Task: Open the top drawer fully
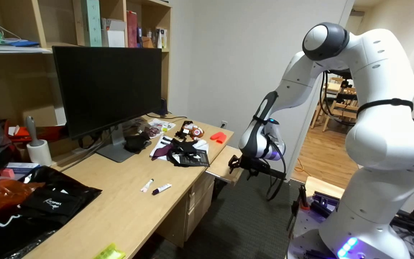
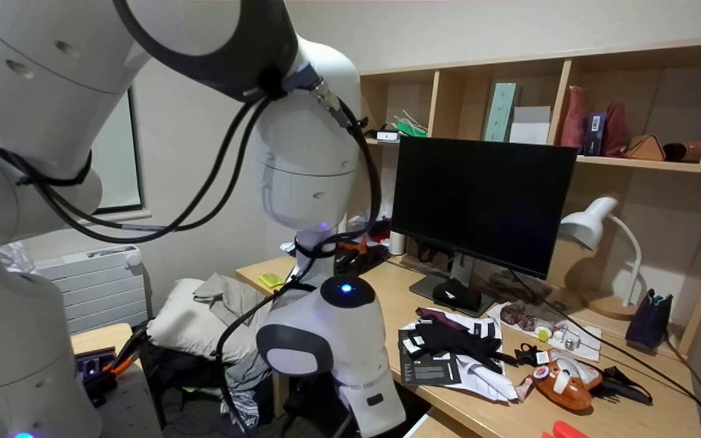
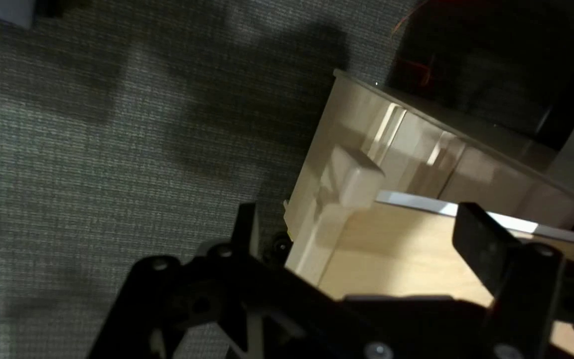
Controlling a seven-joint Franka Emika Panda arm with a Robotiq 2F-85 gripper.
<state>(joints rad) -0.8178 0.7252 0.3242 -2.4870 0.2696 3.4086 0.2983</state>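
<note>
The top drawer (image 1: 225, 162) is a shallow pale-wood drawer, pulled out from under the far end of the desk in an exterior view. A sliver of it shows at the bottom edge in an exterior view (image 2: 442, 426). In the wrist view its flat floor (image 3: 391, 244) lies below the jaws. My gripper (image 1: 241, 170) is open and empty above the drawer's front end. In the wrist view my gripper (image 3: 357, 214) has one finger outside the front panel (image 3: 309, 244) and one over the inside. I cannot tell whether a finger touches the wood.
Deeper drawer fronts (image 1: 200, 203) are below. The desktop (image 1: 120, 194) bears clothing (image 1: 183, 151), red-orange pieces (image 1: 218, 137), small tubes (image 1: 161, 189) and a monitor (image 1: 110, 86). A white wall (image 1: 235, 54) stands behind the arm. Dark carpet (image 3: 92, 199) lies beside the drawer.
</note>
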